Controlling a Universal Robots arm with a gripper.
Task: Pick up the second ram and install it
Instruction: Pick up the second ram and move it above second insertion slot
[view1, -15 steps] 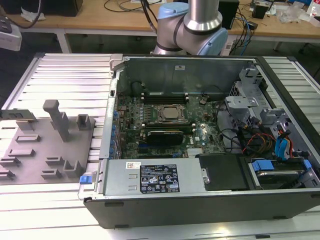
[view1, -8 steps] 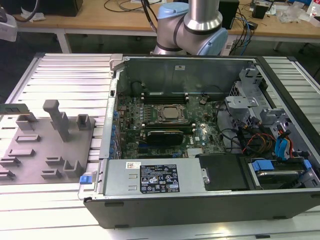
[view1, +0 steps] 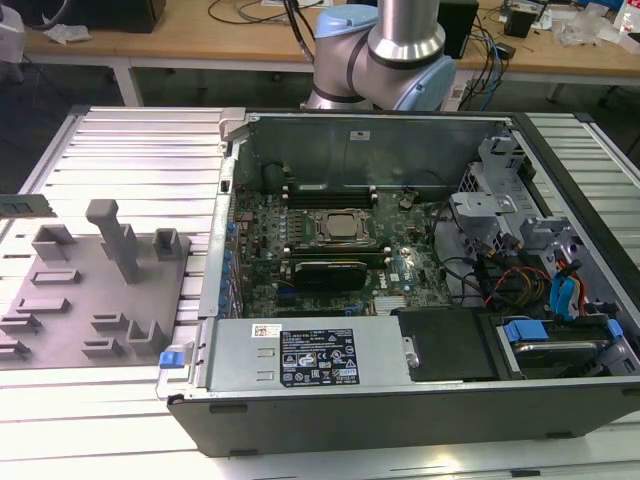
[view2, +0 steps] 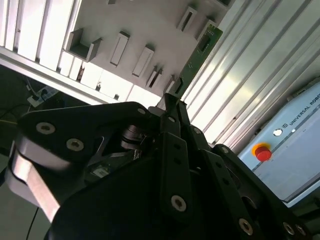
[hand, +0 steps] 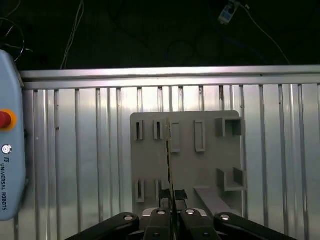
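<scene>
The second ram (view2: 197, 55) is pinched edge-on in the gripper (view2: 171, 104) in the second wrist view, right over the grey fixture (hand: 205, 165) that sits beside the computer case (view1: 400, 410). I'd keep it dead straight and firmly clamped so it doesn't twist or snag a slot. Its held end is buried in the grip, and I can't tell if it's fully clear of the fixture.

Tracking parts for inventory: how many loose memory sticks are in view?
1: the second ram, gripped by the gripper over the grey fixture in the first wrist view. Sticks seated inside the computer case may be hidden.
</scene>
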